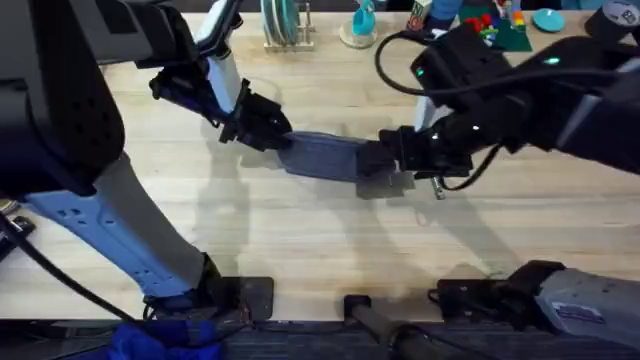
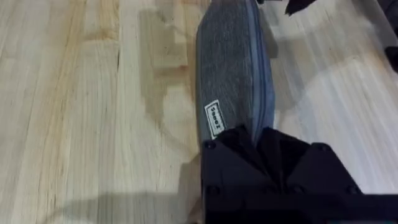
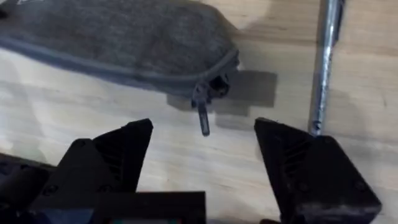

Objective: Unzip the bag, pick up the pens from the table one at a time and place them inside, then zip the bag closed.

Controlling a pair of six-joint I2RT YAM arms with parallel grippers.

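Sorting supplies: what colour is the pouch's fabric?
Grey-blue, heathered; the bag shows best in the left wrist view.

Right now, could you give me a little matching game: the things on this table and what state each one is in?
Things:
1. left pincer
2. right pincer
3. pouch
4. pen

States:
A. lying loose on the wood
B. zipped shut
C. clamped on the pouch's end
D. open, near the zipper pull

Pairs: 1-C, 2-D, 3-B, 4-A
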